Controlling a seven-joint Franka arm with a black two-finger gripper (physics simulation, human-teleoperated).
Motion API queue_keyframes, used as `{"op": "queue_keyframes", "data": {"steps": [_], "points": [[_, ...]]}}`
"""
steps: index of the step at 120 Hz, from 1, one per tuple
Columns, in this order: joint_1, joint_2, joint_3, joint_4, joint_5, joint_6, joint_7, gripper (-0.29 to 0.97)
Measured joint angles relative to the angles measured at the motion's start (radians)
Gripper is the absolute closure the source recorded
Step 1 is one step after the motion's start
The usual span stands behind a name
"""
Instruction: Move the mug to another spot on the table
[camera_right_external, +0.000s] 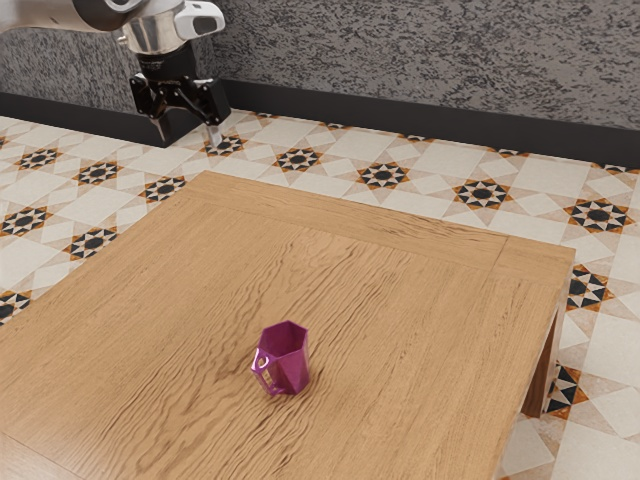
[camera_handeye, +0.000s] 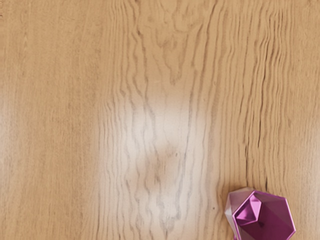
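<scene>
Editor: Caption check. Where is the claw (camera_right_external: 187, 130)?

Photographer: High in the exterior view's upper left, hanging from the arm (camera_right_external: 150, 25) and pointing down. It is seen against the dark baseboard (camera_right_external: 400, 112) and the patterned floor tiles (camera_right_external: 100, 200), well above the wooden table (camera_right_external: 420, 290).

Editor: Clenched or released?

Photographer: Released. The two black fingers (camera_right_external: 211, 120) are spread wide, with nothing between them and nothing touching either one. The claw grips no object and rests on no surface.

Editor: And the mug (camera_right_external: 282, 358)?

Photographer: Well apart from the claw. It stands upright on the table, toward the near side of the top and roughly midway across it. It is magenta and faceted with a six-sided rim, and its handle is turned toward the exterior view's left. A small shadow lies on the wood at its base.

Editor: Anything from the wrist view?

Photographer: It looks straight down on the table's wood grain (camera_handeye: 150, 75), which has a pale sheen across the boards. The mug (camera_handeye: 262, 217) is seen there from above with its open mouth facing the camera. It sits off to one side of the hand rather than beneath it, and the frame edge cuts off part of it.
</scene>
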Motion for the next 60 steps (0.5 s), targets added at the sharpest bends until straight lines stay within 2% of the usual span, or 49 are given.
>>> {"op": "queue_keyframes", "data": {"steps": [60], "points": [[-0.001,0.000,0.000,0.000,-0.001,0.001,-0.025,0.00]]}}
